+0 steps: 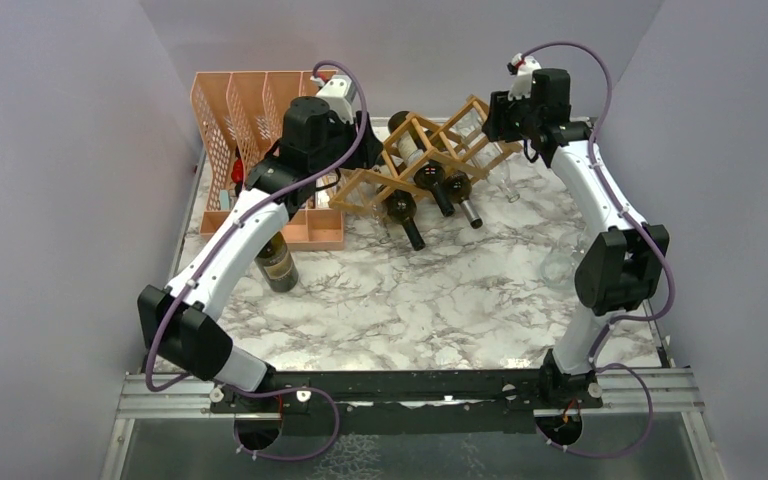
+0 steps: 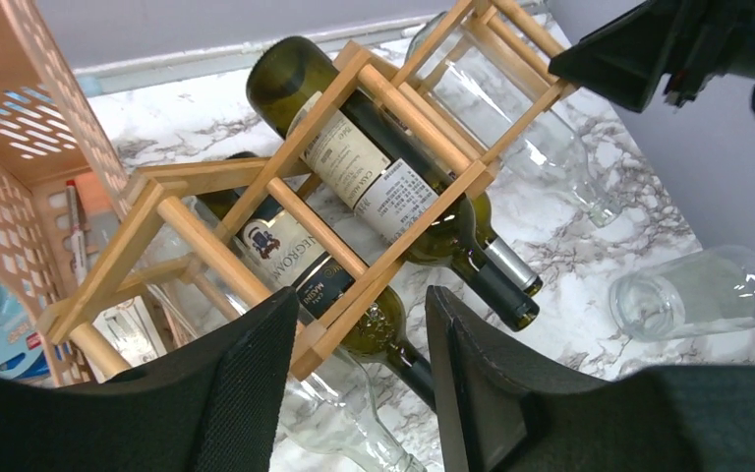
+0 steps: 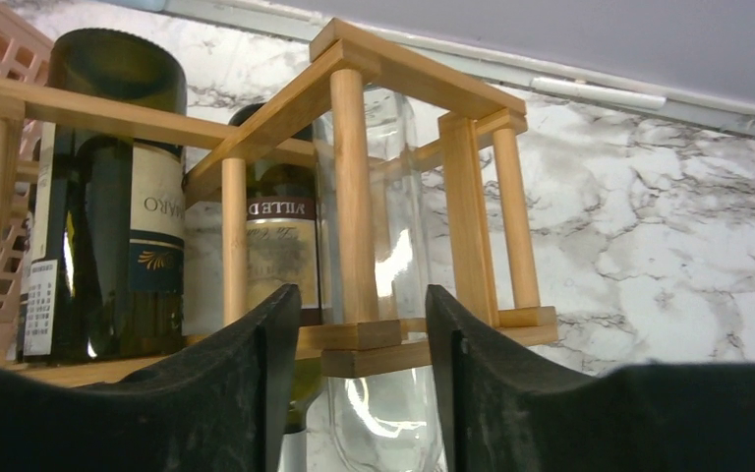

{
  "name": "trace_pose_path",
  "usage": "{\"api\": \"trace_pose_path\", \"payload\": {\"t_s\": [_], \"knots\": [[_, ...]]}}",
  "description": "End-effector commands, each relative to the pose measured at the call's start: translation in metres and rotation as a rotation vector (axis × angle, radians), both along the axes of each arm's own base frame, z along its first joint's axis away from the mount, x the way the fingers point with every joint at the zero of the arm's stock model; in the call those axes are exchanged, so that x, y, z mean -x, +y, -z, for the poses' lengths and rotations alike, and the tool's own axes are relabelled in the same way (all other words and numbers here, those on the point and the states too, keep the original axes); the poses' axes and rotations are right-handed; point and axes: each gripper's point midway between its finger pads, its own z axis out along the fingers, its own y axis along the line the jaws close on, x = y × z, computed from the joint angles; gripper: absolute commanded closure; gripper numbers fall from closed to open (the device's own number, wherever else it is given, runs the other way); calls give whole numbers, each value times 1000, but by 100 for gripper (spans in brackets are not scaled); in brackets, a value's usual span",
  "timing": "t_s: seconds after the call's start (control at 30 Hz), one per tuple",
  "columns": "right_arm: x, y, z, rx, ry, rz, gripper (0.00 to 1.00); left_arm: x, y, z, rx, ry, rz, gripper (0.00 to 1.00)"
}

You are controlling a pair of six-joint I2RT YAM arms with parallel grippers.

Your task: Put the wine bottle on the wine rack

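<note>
Both the left tool [image 2: 362, 305] and right tool [image 3: 361, 305] we find apart and empty at the wine rack [image 1: 430, 150], upper centre, likely to steady it; the wine bottle [image 1: 278, 264] stands on the counter [image 1: 440, 300], centre left.

Reaches from the near edge with the left arm [image 1: 225, 245], elbow low at the near left, forearm slanting up to the far left, wrist pitched down. Bends the right arm [image 1: 600, 190] at the right, forearm leaning inward to the far side. Holds the left gripper [image 2: 362, 300] and the right gripper [image 3: 362, 295] parted, seemingly clamping nothing.
</note>
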Motion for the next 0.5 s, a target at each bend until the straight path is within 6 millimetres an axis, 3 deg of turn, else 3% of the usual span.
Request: {"api": "trace_pose_path", "payload": {"t_s": [0.0, 0.2, 0.33, 0.47], "knots": [[3, 11, 5, -15, 28, -86, 55, 12, 22, -18, -31, -61, -59, 42], [6, 0, 14, 20, 66, -36, 83, 26, 41, -28, -46, -71, -115, 41], [14, -24, 20, 84, 102, 82, 91, 45, 44, -28, -22, -69, -94, 40], [25, -41, 27, 131, 130, 157, 95, 55, 60, -18, -52, -55, -146, 38]]}}
